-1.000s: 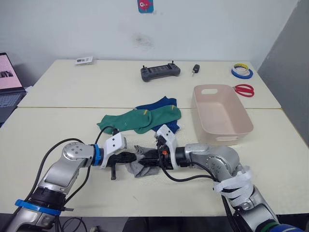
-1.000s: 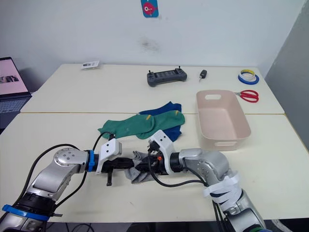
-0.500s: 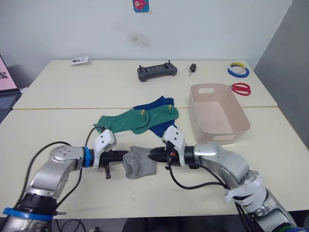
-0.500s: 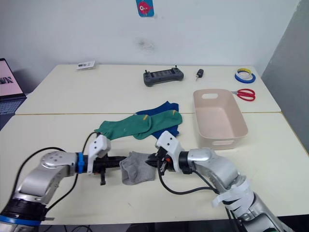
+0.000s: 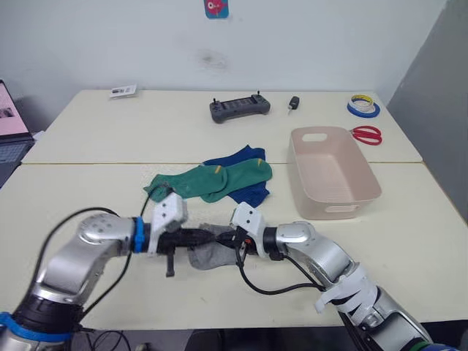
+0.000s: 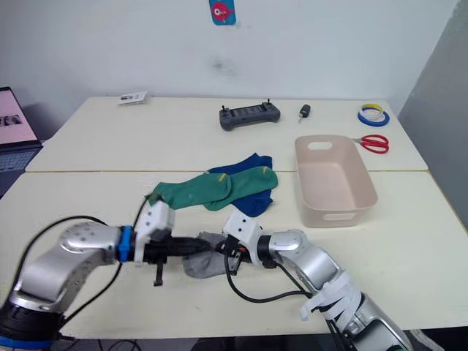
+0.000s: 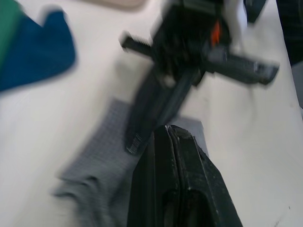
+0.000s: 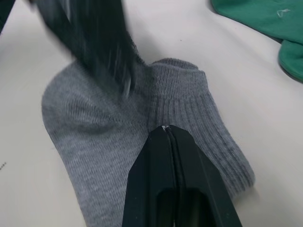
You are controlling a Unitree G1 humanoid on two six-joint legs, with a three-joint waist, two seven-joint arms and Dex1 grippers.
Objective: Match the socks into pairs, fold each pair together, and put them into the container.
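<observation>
Your left claw (image 5: 207, 235) and right claw (image 5: 224, 239), both pinched closed, meet tip to tip over the grey socks (image 8: 142, 123) on the worktop (image 5: 102, 183); beyond lie the green socks (image 5: 212, 180), blue socks (image 5: 245, 157), and container (image 5: 334, 172) holding nothing, so every pair remains.

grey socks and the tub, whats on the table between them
Nothing; in the left eye view, bare tabletop separates the grey socks from the tub. The green socks and blue socks lie further back, left of the tub.
</observation>
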